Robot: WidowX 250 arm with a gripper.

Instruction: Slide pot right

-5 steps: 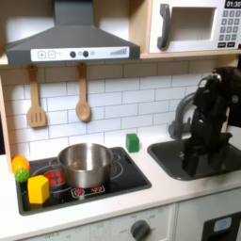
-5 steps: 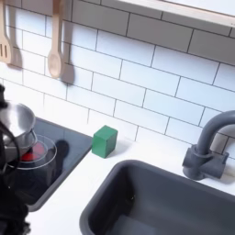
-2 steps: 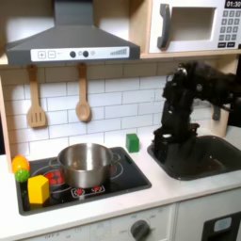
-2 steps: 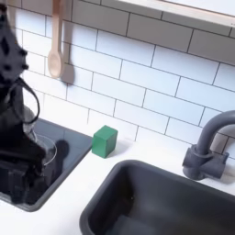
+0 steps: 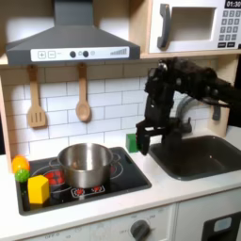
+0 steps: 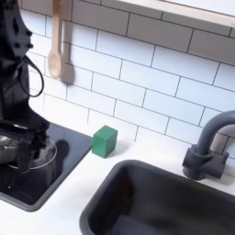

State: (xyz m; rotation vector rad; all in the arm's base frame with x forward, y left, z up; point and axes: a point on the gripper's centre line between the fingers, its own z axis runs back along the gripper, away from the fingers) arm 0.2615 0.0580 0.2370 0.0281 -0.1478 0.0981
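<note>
Arm travelled from the sink toward the hob; pot not yet contacted.

First exterior view: the gripper [image 5: 147, 138] had moved leftward from above the sink [image 5: 202, 155] and hung over the counter just to the right of the stove top [image 5: 127, 174], in front of the green block [image 5: 133, 142]. The pot [image 5: 85, 165] stood in the same place on the stove top, left of the gripper and apart from it, so the slide to the right had probably not begun. Finger opening could not be told here; nothing appeared to be held.

Second exterior view: the arm had advanced further over the hob at the second exterior view's left, and the gripper [image 6: 26, 151] hung low beside the pot [image 6: 11, 150]. The fingers were too dark and blurred to judge; contact with the pot could not be confirmed.
</note>
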